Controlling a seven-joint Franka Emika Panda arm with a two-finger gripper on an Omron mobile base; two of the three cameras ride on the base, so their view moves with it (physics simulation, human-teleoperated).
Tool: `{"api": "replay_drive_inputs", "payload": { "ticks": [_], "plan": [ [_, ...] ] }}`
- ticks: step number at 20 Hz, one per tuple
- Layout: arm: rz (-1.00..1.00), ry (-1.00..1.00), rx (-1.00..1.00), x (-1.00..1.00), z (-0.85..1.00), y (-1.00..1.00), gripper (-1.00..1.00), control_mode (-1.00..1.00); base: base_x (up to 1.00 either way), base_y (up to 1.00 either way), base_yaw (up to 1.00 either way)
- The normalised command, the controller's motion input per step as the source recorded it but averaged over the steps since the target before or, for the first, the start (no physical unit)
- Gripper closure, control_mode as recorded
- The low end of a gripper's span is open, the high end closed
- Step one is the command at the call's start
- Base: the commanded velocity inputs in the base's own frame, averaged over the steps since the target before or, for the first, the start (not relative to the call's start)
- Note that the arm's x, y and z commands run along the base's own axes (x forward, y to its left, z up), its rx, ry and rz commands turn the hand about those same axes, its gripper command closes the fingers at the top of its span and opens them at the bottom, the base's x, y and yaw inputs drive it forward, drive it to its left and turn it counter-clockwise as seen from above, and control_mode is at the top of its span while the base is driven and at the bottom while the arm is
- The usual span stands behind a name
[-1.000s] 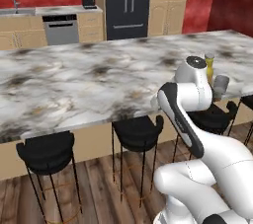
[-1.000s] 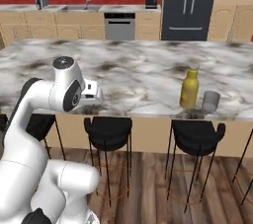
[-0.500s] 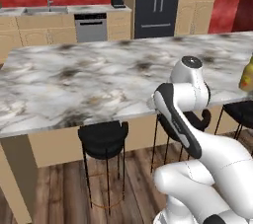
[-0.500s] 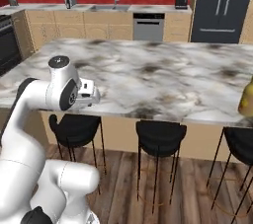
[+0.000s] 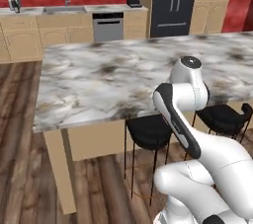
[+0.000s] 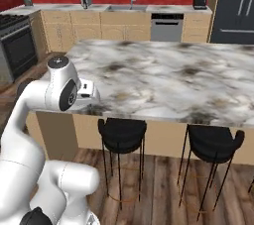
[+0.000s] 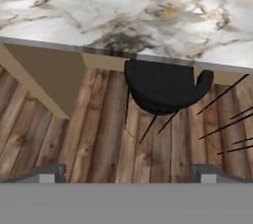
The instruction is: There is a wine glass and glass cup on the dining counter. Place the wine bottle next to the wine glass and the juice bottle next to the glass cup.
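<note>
The big dining counter [image 5: 99,75] fills the middle of the left base view, and its right end is cut off at the frame edge. In the right base view its right side is cut off too. A black stool [image 7: 163,87] sits in the middle of the hand view, half tucked under the counter edge. At the bottom of that view, the gripper [image 7: 126,174] is wide open and holds nothing.
</note>
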Motion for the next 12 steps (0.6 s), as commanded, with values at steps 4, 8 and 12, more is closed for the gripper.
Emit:
{"api": "replay_drive_inputs", "payload": {
  "ticks": [4, 8, 12],
  "plan": [
    [0.00, 0.00, 0.00, 0.00, 0.00, 0.00, -1.00, 1.00, 0.14, 0.93, 0.00],
    [0.00, 0.00, 0.00, 0.00, 0.00, 0.00, -1.00, 1.00, 0.15, 0.93, 0.00],
    [0.00, 0.00, 0.00, 0.00, 0.00, 0.00, -1.00, 1.00, 0.17, 0.92, 0.00]
  ]
}}
